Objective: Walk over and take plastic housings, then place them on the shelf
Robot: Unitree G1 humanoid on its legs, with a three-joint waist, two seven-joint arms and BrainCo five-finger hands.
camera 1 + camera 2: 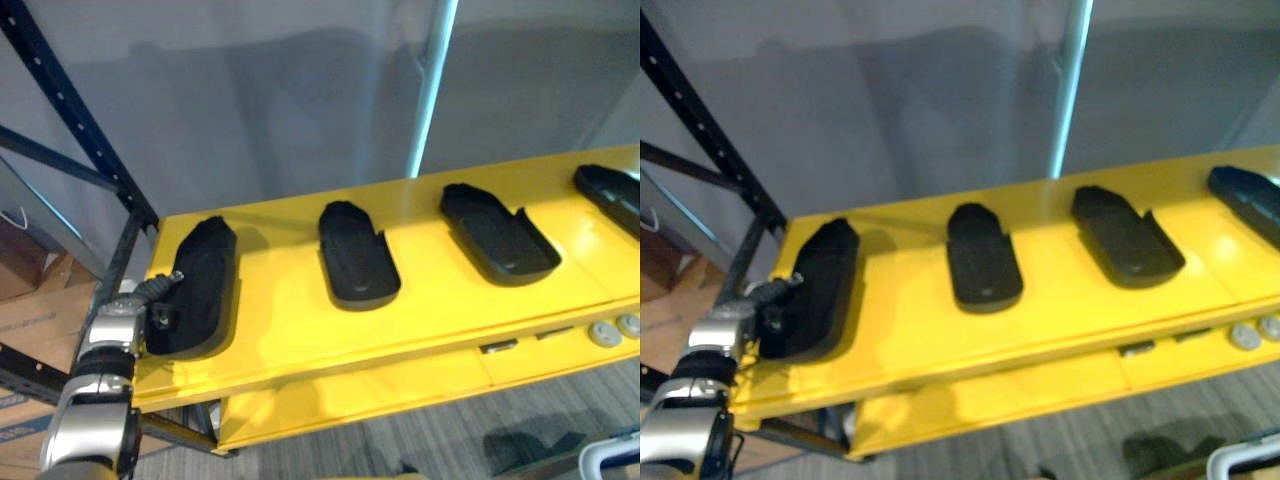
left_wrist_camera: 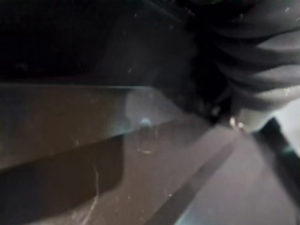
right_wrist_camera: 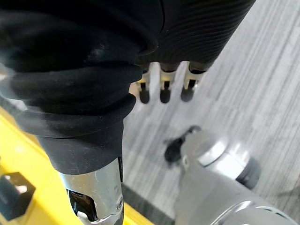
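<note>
four black housings lie hollow side up on the yellow shelf [image 1: 280, 330], long axes running front to back. the leftmost housing [image 1: 200, 285] points its narrower end rearward; our left hand [image 1: 152, 298] touches its near end, but we cannot tell its grip. beside it lie the second housing [image 1: 357, 255], third housing [image 1: 497, 235] and fourth housing [image 1: 612, 195]. our right hand [image 3: 162, 93] hangs over the floor [image 3: 262, 84], fingers straight and slightly apart, holding nothing.

left hand [image 1: 158, 300]: arm extended forward | right hand [image 3: 197, 33]: hanging down, fingers [image 3: 162, 93] relaxed
</note>
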